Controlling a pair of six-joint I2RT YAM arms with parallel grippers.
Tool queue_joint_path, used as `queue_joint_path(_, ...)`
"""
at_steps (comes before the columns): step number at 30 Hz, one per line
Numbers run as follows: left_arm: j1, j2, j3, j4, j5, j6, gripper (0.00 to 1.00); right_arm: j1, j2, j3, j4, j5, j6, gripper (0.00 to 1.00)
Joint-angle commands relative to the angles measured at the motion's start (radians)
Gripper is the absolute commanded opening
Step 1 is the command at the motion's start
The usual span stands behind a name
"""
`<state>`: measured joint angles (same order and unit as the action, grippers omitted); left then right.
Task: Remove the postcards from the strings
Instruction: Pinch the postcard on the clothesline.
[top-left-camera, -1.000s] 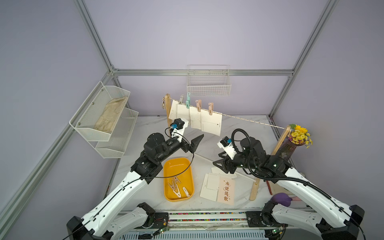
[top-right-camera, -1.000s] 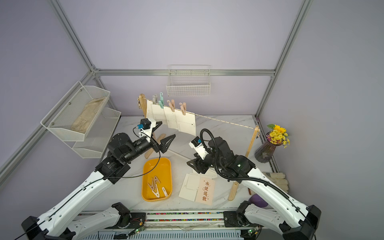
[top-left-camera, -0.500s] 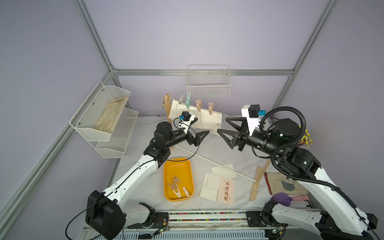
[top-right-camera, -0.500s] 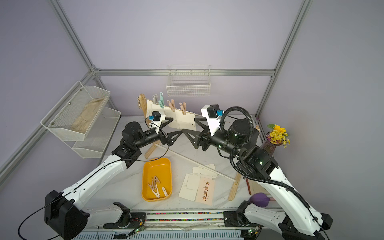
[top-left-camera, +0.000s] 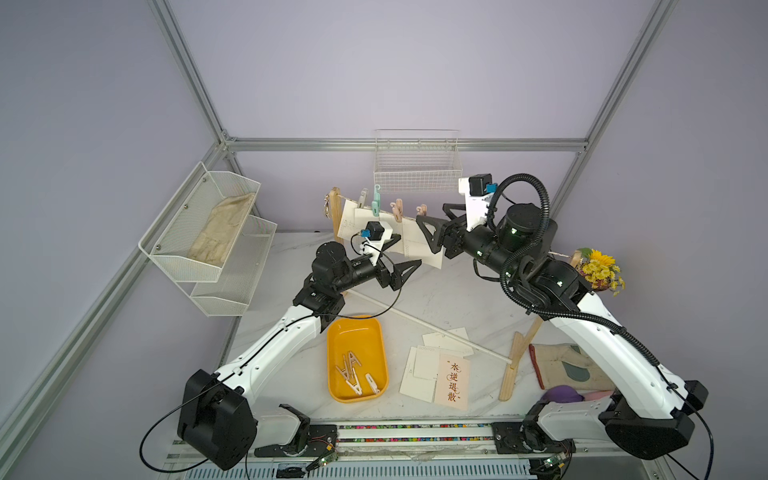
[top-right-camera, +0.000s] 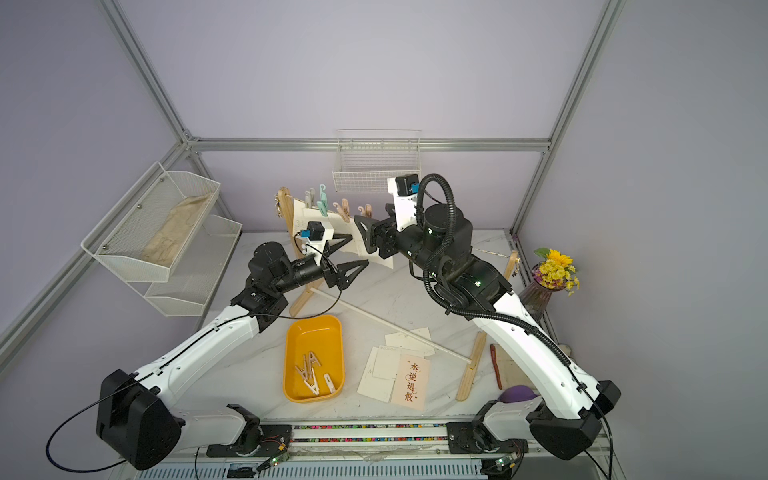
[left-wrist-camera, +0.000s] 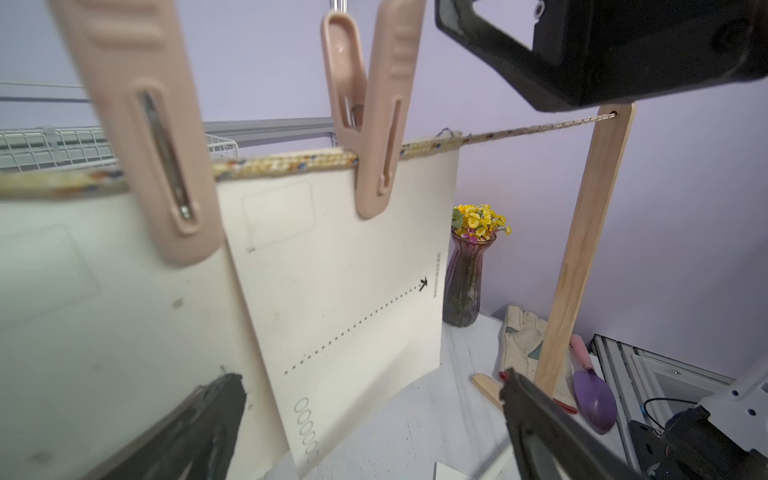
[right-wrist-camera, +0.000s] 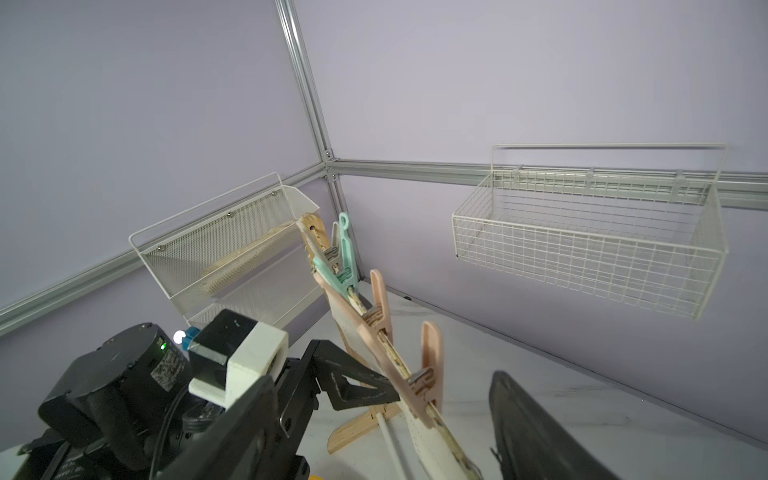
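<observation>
Right gripper (top-left-camera: 432, 216): I read its jaws as spread wide with nothing in them. It sits at cord height at the end of the card row. In its wrist view the nearest pink peg (right-wrist-camera: 428, 374) stands between the fingers, untouched as far as I can make out.
Left gripper (left-wrist-camera: 372, 376): the jaws are wide apart here too, and empty. It is lower, level with the bottom half of the hanging cards. I cannot tell whether a finger touches a card.
Hanging postcards (left-wrist-camera: 340, 270): cream, clipped in a row on the string (left-wrist-camera: 519, 131) and bunched towards the left wooden post (top-left-camera: 335, 216). I count a grey peg, a teal peg (top-left-camera: 376, 201) and two pink ones.
String: it runs on bare to the right wooden post (left-wrist-camera: 582, 249).
Loose postcards (top-left-camera: 432, 361): a small overlapping pile lying flat on the table, with the Chinese-character card (top-left-camera: 453, 380) on top. The white rod (top-left-camera: 415, 321) crosses the pile's far edge.
Yellow tray (top-left-camera: 357, 336): left of that pile, with a few loose pegs (top-left-camera: 353, 374) inside.
Far right: a vase of yellow flowers (top-left-camera: 598, 266) and a glove (top-left-camera: 561, 365).
</observation>
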<state>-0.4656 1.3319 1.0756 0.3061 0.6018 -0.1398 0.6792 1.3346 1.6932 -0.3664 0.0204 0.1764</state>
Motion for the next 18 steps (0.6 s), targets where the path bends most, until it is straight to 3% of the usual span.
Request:
queue_joint_path(1, 0.008, 0.017, 0.09, 0.056, 0.06, -0.031, 0.94, -0.032, 0.007, 0.044, -0.035, -0.005, 0.049, 0.82)
queue_joint_path(8, 0.013, 0.029, 0.089, 0.056, 0.051, -0.028, 0.9, -0.064, 0.029, 0.037, -0.043, -0.178, 0.043, 0.82)
queue_joint_path(18, 0.015, 0.026, 0.08, 0.055, 0.069, -0.034, 0.52, -0.092, 0.052, 0.047, -0.071, -0.231, 0.02, 0.83)
